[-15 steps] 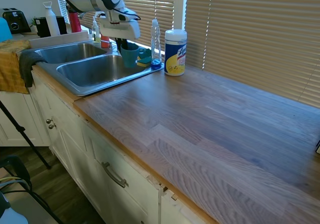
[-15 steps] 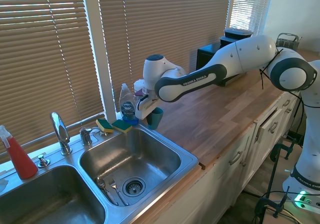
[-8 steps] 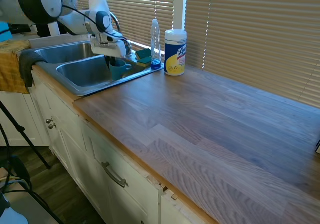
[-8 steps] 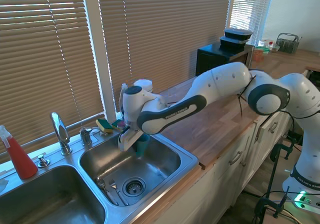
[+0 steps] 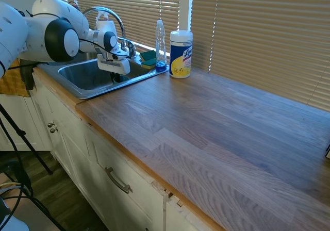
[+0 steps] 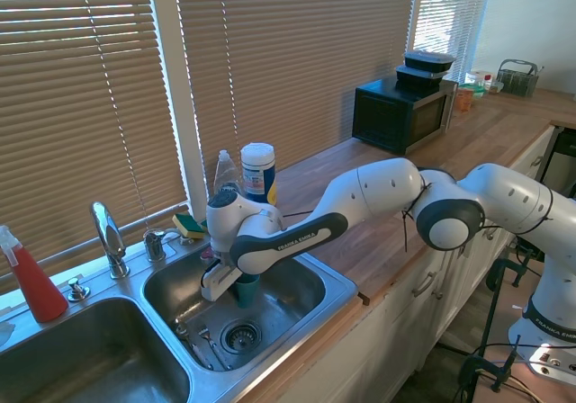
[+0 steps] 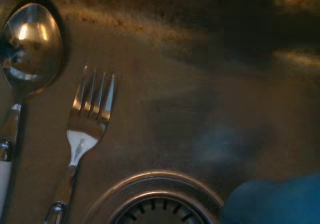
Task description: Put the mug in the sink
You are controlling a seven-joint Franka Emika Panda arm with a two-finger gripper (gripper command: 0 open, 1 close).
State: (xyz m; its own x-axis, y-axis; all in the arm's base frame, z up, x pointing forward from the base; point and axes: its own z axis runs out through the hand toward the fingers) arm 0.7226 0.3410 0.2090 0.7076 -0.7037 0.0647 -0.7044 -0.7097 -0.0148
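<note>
The teal-blue mug hangs upright, low inside the right basin of the stainless sink, close above the basin floor near the drain. My gripper reaches down into the basin and is shut on the mug's rim. In the first exterior view the gripper dips into the basin and the mug shows just below its fingers. In the wrist view a blurred teal patch of the mug shows right of the drain.
A fork and a spoon lie on the basin floor by the drain. The faucet, sponges, clear spray bottle and wipes canister stand along the sink's back edge. A red bottle stands at the far left.
My gripper carried the mug from the counter edge by the sponges out over the right basin, then lowered it deep into the basin.
</note>
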